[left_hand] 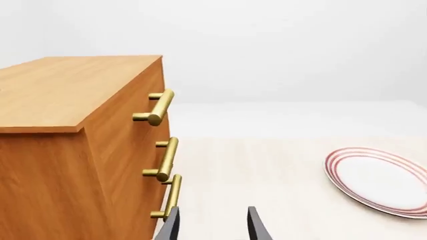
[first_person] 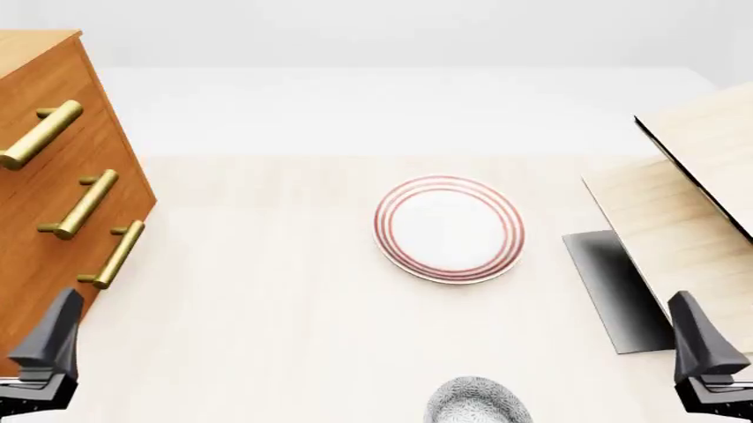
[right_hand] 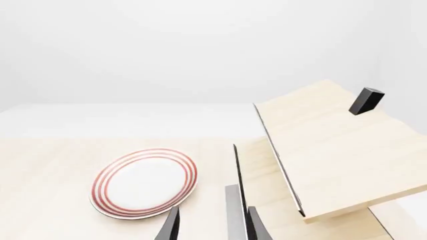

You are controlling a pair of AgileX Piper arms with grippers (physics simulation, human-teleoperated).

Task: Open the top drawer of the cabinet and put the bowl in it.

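The orange-brown cabinet [first_person: 83, 167] stands at the table's left, all three drawers shut. Its top drawer [first_person: 73, 92] carries the uppermost brass handle [first_person: 41, 134]; in the left wrist view that handle [left_hand: 157, 107] lies ahead of and well above the fingers. The speckled bowl [first_person: 477, 404] sits at the near edge, centre, partly cut off by the frame. My left gripper [first_person: 48, 348] hangs open near the cabinet's lower near corner, holding nothing [left_hand: 212, 229]. My right gripper [first_person: 706, 357] is open and empty at the near right [right_hand: 212, 227].
A white plate with red rings [first_person: 449, 228] lies mid-table beyond the bowl. A pale light-wood structure [first_person: 689, 194] with a slanted panel and a dark base strip [first_person: 612, 291] fills the right side, close to the right gripper.
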